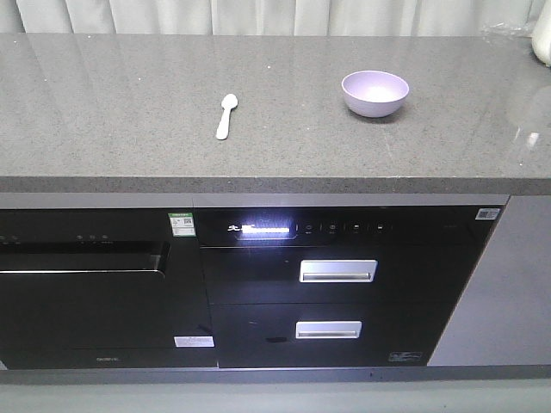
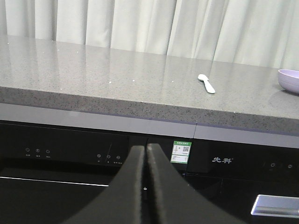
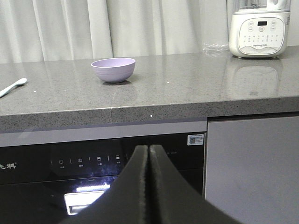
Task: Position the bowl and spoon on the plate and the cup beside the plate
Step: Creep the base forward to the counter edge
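Lavender plastic bowl (image 1: pixel 374 93) toward the back edge of the worktop (image 1: pixel 103 103) looks light and slick: pinch its rim. Thin spoon (image 1: pixel 225 116) lies flat; lift by the handle. Both the left pincer (image 2: pixel 145 151) and right pincer (image 3: pixel 149 150) are pressed closed, empty.

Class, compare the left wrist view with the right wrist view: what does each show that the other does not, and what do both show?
Only the left wrist view: the shut left gripper and a green label. Only the right wrist view: the shut right gripper, a white appliance on the counter, and a grey cabinet door. Both: the spoon, the bowl, the counter and the curtain.
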